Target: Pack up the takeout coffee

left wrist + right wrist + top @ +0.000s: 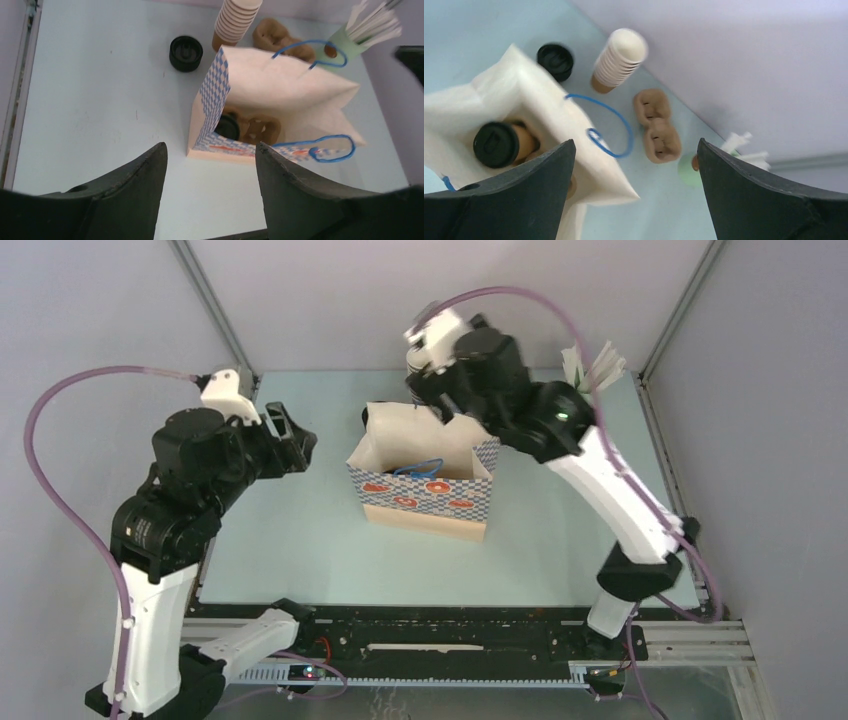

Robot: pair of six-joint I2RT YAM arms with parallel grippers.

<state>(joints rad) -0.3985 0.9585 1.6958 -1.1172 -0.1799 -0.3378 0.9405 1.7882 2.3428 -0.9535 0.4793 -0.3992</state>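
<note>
1. We see the takeout coffee (499,145) inside the paper bag (430,490), which stands in the middle of the surface (300,550). The coffee is a brown cup with a black lid.
2. The cup lies on its side. Its long way runs level, and its lid faces a side of the bag. It seems to sit by a brown tray (260,130) at the bottom of the bag, but we cannot see how it fits.
3. Our right end effector (635,150) hangs over the far edge of the bag. Its two fingers are spread wide and hold nothing.
4. From the right end effector, the coffee is down below, inside the bag. It looks a little toward the near left. This arm is the nearer one by far.
5. Our left end effector (210,147) is well to the left of the bag, looking at it from the side. Its fingers are apart too, with nothing between them.
6. At the far side of the surface are a stack of cups (619,60), a loose black lid (555,61), one more tray (656,125) and a green cup (689,170) with straws.
7. We think the coffee is packed now. The right arm should go straight up and away. The blue handle (624,125) is right under its fingers, and a snag there could tip the bag.
</note>
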